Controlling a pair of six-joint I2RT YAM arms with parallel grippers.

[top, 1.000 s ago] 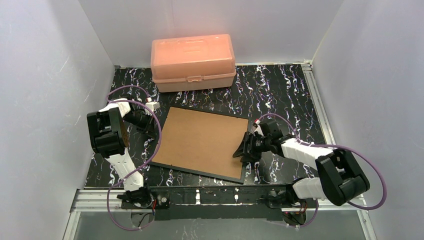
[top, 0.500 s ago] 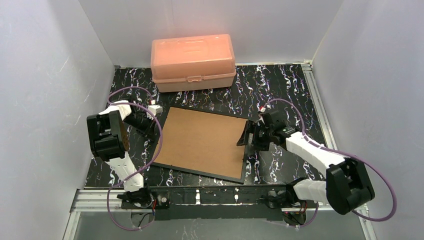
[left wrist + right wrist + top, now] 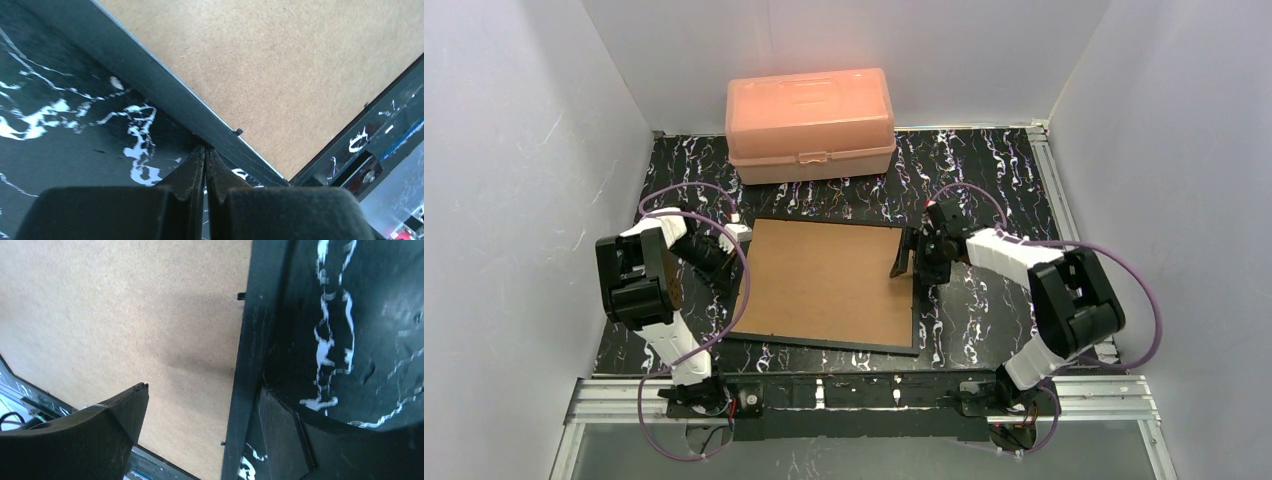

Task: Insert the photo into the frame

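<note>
The black frame (image 3: 824,343) lies face down in the middle of the table, with the brown backing board (image 3: 824,280) filling it. The photo is hidden. My left gripper (image 3: 736,238) is shut, and its tips (image 3: 205,148) touch the outside of the frame's left rim (image 3: 150,90). My right gripper (image 3: 911,262) is open and straddles the frame's right rim (image 3: 247,340). One of its fingers (image 3: 125,410) hangs over the board (image 3: 115,315); the other (image 3: 280,435) is on the table just outside the rim. Nothing is gripped.
A peach plastic box (image 3: 809,110) stands shut at the back, just beyond the frame's far edge. The dark marbled table top (image 3: 994,170) is walled in by white panels on the left, right and back. A metal rail (image 3: 874,392) runs along the near edge.
The frame has turned and now lies squarer to the table. My right gripper has moved a little farther back along the right rim and opened wider. The left gripper shifted slightly right, still shut.
</note>
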